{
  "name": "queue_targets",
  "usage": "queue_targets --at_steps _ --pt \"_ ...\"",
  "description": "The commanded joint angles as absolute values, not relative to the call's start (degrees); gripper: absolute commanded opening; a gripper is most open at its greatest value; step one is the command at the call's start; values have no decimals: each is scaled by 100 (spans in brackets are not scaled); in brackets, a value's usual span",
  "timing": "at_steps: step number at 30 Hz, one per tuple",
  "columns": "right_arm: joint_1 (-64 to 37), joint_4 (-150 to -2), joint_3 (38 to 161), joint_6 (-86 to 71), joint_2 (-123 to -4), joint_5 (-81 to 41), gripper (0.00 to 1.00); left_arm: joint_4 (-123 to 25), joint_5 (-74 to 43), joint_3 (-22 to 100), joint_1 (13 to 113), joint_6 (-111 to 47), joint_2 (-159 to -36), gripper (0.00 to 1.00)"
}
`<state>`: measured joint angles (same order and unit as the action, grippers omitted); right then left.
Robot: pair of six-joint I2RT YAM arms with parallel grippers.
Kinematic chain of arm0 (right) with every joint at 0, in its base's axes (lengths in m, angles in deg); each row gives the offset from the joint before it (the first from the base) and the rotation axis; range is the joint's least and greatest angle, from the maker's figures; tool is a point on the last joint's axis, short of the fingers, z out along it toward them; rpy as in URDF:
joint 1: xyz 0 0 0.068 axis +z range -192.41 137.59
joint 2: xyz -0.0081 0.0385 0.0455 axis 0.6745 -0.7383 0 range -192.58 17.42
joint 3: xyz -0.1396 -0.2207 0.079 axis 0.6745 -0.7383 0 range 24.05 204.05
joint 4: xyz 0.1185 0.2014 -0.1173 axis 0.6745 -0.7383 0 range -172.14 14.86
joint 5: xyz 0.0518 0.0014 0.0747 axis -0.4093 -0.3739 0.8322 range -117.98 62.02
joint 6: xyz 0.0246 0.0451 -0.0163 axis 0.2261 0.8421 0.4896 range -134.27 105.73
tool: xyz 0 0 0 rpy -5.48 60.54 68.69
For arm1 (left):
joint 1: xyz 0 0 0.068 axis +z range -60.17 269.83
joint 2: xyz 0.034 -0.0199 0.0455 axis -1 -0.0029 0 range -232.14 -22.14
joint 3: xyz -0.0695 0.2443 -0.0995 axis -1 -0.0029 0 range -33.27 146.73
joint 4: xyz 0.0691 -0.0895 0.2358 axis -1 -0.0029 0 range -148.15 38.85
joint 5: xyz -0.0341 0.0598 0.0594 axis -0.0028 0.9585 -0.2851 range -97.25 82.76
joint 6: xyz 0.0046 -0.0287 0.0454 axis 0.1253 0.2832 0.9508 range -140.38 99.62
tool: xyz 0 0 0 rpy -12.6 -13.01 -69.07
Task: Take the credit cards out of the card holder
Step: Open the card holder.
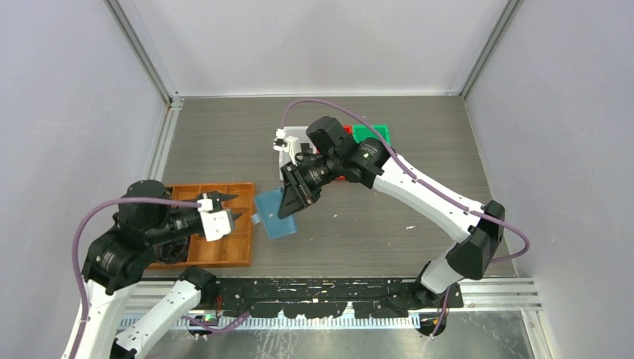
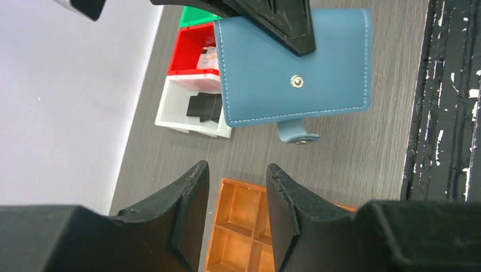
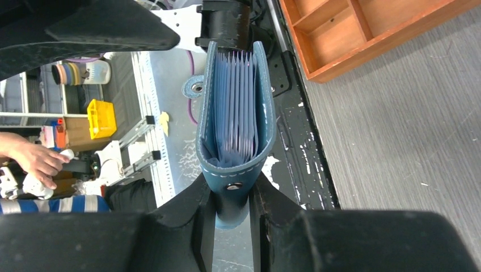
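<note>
Black fingers (image 3: 193, 226) of the right hand (image 3: 232, 195) clench the card holder (image 2: 317, 68) by its folded edge over the bench (image 1: 359, 224), sleeves fanned open. Released and empty, the left hand (image 2: 235, 167) hangs above the wooden tray (image 1: 224, 250). A tug on a tight card could wrench the holder loose.

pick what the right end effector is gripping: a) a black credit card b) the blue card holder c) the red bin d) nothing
b, since the right end effector is clamped on one end of the blue card holder, with the holder's inner pockets showing between its covers in the right wrist view.
</note>
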<state>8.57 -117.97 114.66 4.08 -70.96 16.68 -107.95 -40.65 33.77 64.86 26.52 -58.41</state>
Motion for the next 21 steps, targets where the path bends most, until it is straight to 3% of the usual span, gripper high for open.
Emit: queue_targets --at_steps 1,4,9,14,21 --pt "838 -11639 11826 250 -6860 1444 1 -10942 -3900 3575 6523 2369 -5921 43" --pt "781 -11277 11687 493 -6689 1121 1 -11075 -4029 3670 6523 1343 -5984 48" --pt "760 -9885 11171 1436 -6386 822 1 -9357 -3123 3162 6523 -1818 -5638 60" --pt "760 -8748 10738 2313 -6215 649 1 -9113 -2964 3537 6520 -3399 -6045 60" --pt "757 -8445 10677 2533 -6125 702 1 -8836 -3139 3601 6610 -3752 -6173 51"
